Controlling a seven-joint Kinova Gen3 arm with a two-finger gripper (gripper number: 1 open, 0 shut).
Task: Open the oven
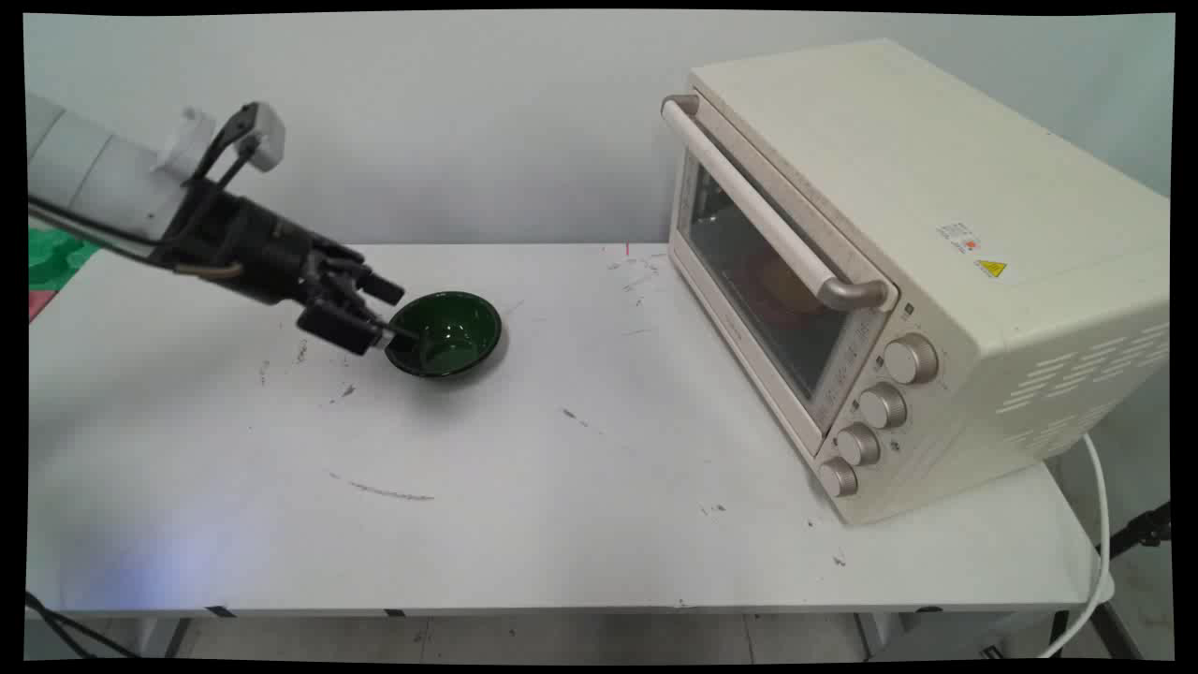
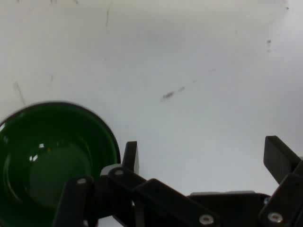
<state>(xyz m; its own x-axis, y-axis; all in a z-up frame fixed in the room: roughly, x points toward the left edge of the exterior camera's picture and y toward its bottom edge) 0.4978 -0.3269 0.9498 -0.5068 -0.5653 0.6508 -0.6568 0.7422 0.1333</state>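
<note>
Your gripper (image 1: 384, 314) hangs high with its jaws spread wide, empty, its fingers well above the level of the rim of the green bowl (image 1: 447, 334). The bowl sits on the bench (image 1: 562, 487), well left of the toaster oven (image 1: 917, 271). A sideways drift would pass well clear of the bowl.

A lab: bare scuffed white table (image 1: 562, 524), toaster oven (image 1: 927, 271), plain wall (image 1: 449, 122).
</note>
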